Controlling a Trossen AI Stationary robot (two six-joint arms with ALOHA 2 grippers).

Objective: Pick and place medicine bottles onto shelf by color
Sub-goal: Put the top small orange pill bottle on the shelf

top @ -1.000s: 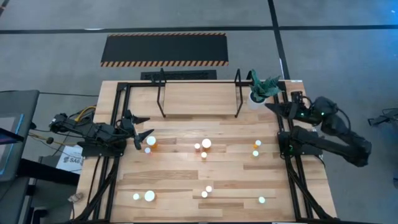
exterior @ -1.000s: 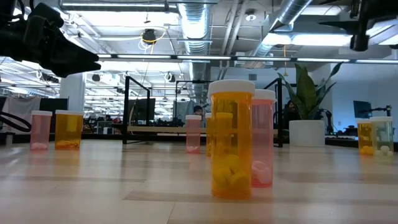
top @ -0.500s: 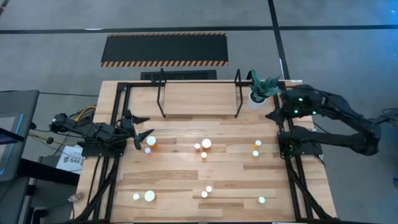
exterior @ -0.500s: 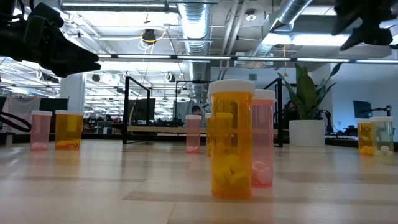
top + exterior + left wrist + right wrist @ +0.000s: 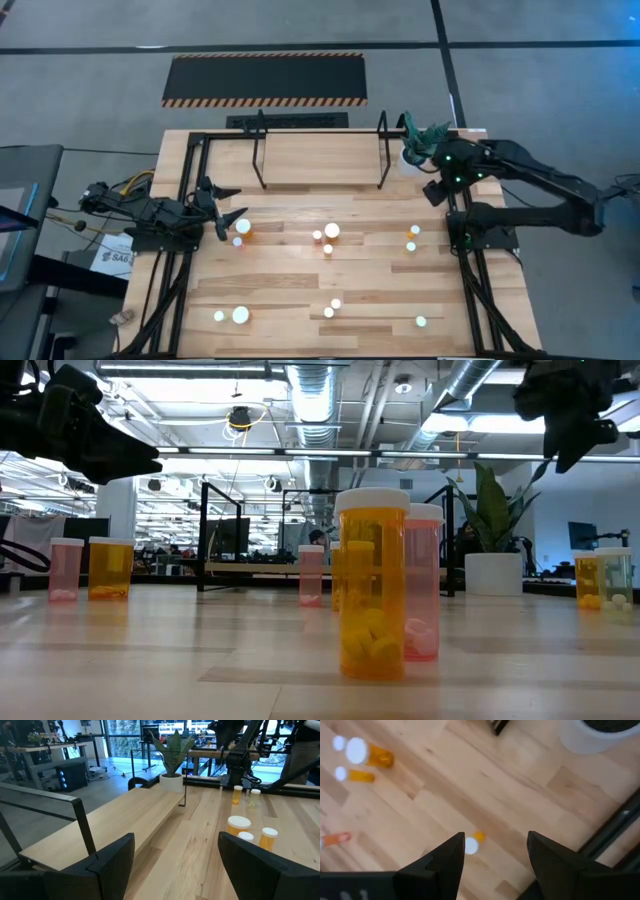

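Across the table (image 5: 290, 270), scattered white-capped orange medicine bottles (image 5: 331, 231), upright.

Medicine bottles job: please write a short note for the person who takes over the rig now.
Left gripper: open, empty, in the air beside the left-hand bottle.
Right gripper: open, empty, in the air by the plant pot, above the right-hand bottles.
Shelf: no bottle on it.
Medicine bottles: all standing on the table, in loose groups.
Done: nothing placed.
Left: pick and sort every bottle.
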